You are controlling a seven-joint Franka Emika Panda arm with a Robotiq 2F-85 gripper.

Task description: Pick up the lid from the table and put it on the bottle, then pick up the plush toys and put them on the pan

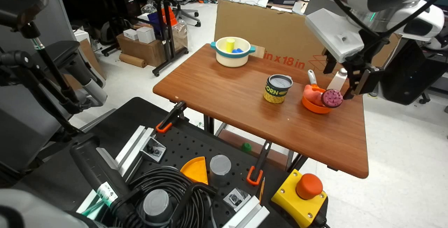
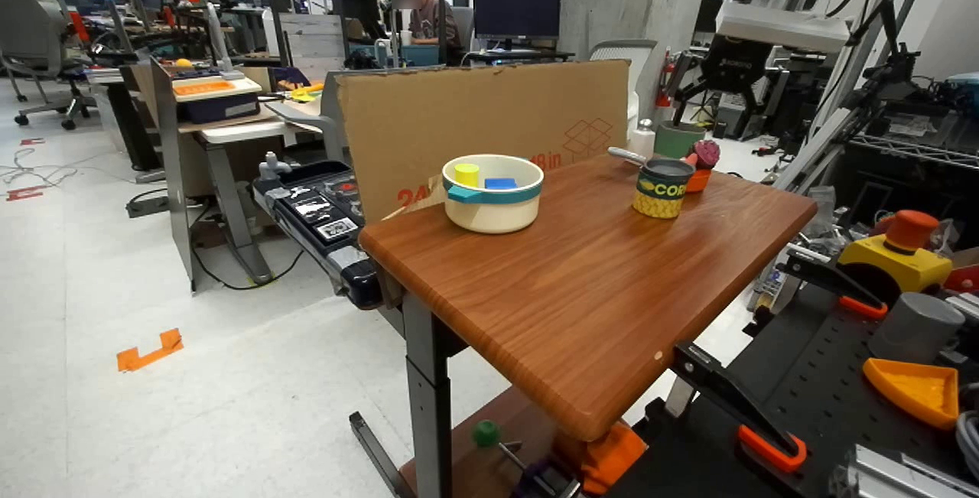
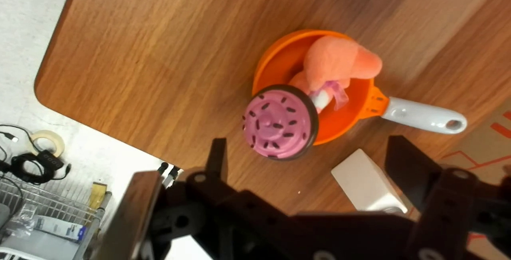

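As I read it, the task is nearly done: the grey lid [image 1: 279, 80] sits on the bottle [image 1: 274, 97], between the pan [image 1: 314, 108] and the middle of the tabletop [image 1: 217, 88], and the salmon plush toy [image 3: 332, 62] lies in the pan, close to the tabletop's edge by the cardboard [image 1: 252, 21]. The magenta plush toy [image 3: 275, 122] seems to rest tilted on the pan, overhanging its rim, so at most I might nudge it inward. My gripper [image 3: 307, 143] hangs above, fingers [image 3: 217, 160] spread wide, pinching nothing.
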